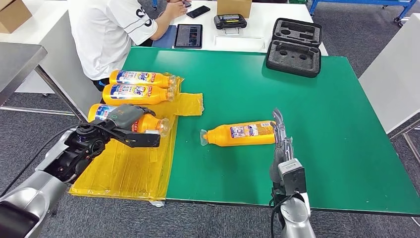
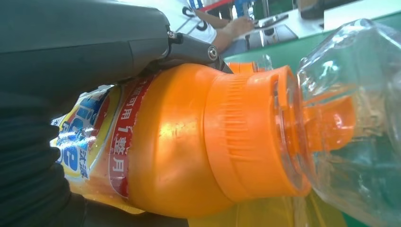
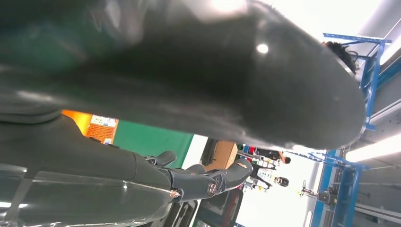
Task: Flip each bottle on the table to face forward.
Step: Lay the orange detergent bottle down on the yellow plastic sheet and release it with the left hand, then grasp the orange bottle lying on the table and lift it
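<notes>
1. Left hand (image 1: 126, 126) grips an orange plastic bottle (image 1: 148, 123) over the yellow plastic sheet (image 1: 129, 168).
2. Right hand (image 1: 281, 136) is near the base end of another orange labelled bottle (image 1: 240, 133) lying on the green table mat (image 1: 337, 124).

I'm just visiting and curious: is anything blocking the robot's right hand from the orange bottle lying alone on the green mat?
Nothing visible does. The right hand is near the base end of the lone bottle on the green mat, with no object between them. Whether the fingers actually touch it cannot be told.
</notes>
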Controlling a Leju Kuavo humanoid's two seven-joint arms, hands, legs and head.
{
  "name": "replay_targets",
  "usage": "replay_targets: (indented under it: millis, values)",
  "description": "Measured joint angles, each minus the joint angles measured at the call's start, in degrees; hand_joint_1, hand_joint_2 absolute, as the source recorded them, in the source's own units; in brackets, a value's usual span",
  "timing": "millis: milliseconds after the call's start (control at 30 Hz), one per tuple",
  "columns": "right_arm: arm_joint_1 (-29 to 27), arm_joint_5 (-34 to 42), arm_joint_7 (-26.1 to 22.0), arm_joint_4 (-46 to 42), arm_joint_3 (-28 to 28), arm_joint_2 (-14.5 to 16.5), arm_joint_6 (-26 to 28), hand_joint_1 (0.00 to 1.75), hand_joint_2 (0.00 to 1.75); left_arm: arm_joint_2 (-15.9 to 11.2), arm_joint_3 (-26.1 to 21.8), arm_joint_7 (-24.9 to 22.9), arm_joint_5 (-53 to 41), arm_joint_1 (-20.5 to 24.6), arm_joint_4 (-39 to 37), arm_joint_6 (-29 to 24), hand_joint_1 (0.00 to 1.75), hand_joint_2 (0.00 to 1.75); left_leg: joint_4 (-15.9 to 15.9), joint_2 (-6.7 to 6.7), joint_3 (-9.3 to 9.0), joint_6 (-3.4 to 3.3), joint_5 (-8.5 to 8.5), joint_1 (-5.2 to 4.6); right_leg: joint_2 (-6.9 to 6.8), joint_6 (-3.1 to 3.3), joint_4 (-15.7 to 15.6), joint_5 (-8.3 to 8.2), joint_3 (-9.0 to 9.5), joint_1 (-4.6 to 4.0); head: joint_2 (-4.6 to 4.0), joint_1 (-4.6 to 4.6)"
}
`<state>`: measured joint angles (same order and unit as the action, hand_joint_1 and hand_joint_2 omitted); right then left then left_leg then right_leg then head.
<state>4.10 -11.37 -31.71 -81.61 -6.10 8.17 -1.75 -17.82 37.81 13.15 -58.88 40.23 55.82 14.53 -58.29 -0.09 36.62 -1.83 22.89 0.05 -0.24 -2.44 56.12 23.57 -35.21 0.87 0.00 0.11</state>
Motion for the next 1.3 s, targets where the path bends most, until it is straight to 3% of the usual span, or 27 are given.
replay_targets:
  millis: [367, 533, 1133, 1233, 1267, 1300]
  values:
    - [0.31, 0.21, -0.37, 0.65, -0.02, 0.0, 0.0, 0.0, 0.0, 0.03, 3.22, -0.79, -0.04, 2.22, -4.05, 0.18, 1.75, 1.75, 0.0, 0.0, 0.0, 0.0, 0.0, 0.01, 0.0, 0.0, 0.0, 0.0, 0.01, -0.02, 0.0, -0.01]
    - [0.24, 0.25, -0.39, 0.87, -0.12, 0.02, 0.0, 0.0, 0.0, 0.76, 4.33, -2.01, -0.79, 3.08, -8.18, -2.09, 1.75, 1.75, 0.0, 0.0, 0.0, 0.0, 0.0, 0.02, 0.0, 0.0, 0.0, 0.0, 0.0, -0.03, 0.0, -0.01]
    - [2.13, 0.42, -0.66, 5.33, -1.87, 0.06, -0.5, 0.0, 0.0, 2.47, 6.62, -1.96, -1.12, 1.87, -16.9, -4.43, 1.75, 1.75, 0.0, -0.01, 0.01, 0.01, 0.0, 0.04, 0.0, 0.0, 0.01, 0.0, 0.02, -0.05, 0.0, 0.0]
    - [2.5, 0.42, -0.7, 6.04, -2.19, 0.07, -0.5, 0.0, 0.0, 2.58, 6.55, -1.95, -1.4, 1.98, -17.7, -4.8, 1.57, 1.75, 0.0, -0.01, 0.01, 0.01, 0.0, 0.04, 0.0, 0.01, 0.01, 0.0, 0.02, -0.06, 0.0, 0.0]
    - [2.64, 0.42, -0.72, 6.27, -2.27, 0.07, -0.5, 0.0, 0.0, 2.63, 6.53, -1.93, -1.55, 2.03, -17.96, -4.8, 1.3, 1.75, 0.0, -0.01, 0.0, 0.02, -0.01, 0.04, 0.0, 0.01, 0.01, 0.0, 0.02, -0.06, 0.0, -0.01]
    - [2.77, 0.42, -0.74, 6.5, -2.32, 0.07, -0.5, 0.0, 0.0, 2.69, 6.5, -1.87, -1.69, 2.09, -18.19, -4.69, 0.92, 1.75, 0.0, -0.01, 0.0, 0.03, -0.02, 0.04, 0.0, 0.01, 0.01, 0.0, 0.02, -0.06, 0.0, -0.01]
